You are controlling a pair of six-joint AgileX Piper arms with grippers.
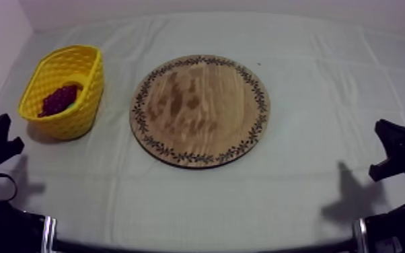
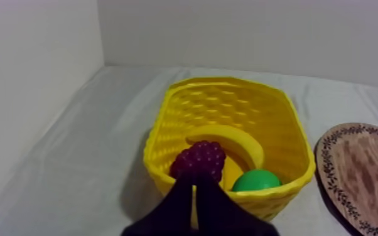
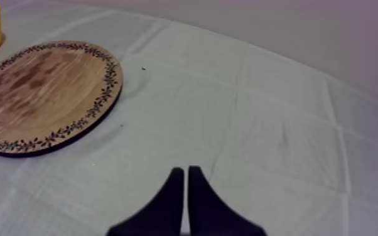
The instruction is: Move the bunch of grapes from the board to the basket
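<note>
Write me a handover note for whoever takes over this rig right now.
Left gripper: jaws shut on nothing, just short of the yellow basket.
Right gripper: jaws shut on nothing, over the cloth beside the wooden board.
Bunch of grapes: in the basket, with a banana and a green fruit.
Done: grapes are off the board and in the basket.
Left: nothing.

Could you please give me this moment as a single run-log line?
stage: done | grapes: off wooden board, in yellow basket beside banana | left gripper: shut, empty | right gripper: shut, empty
</note>
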